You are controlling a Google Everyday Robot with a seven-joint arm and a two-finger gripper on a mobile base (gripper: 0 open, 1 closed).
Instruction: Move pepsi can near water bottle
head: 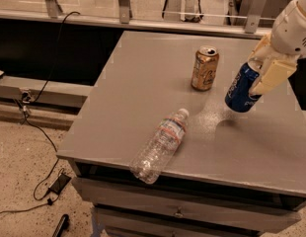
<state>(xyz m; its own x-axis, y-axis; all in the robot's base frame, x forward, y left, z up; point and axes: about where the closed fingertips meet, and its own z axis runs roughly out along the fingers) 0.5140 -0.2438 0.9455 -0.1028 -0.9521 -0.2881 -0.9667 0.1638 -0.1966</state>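
**Can in grip, off the table; bottle is down-left**

Gripper [259, 72] is at the right edge of frame, upper-middle, fingers closed on the upper half of the pepsi can [241, 90]. The can hangs tilted, top toward upper right. I read the base as clear of the table [143, 83], going by the shadow patch below it.

My take on handling: the thin aluminium wall is stiff enough for a side pinch but would dent under more squeeze. The painted skin is smooth, so slip is possible at that tilt. Full or empty, I can't tell. The hold across the body near the top looks fine.

Just left of it stands the gold can [205, 68], upright, apart from the blue one.

The water bottle [160, 143] lies on its side at lower centre, cap pointing up-right, base at or slightly over the front table edge. It's light and round and I'd expect it to roll if bumped. I'd set the can down beside it, not touching.
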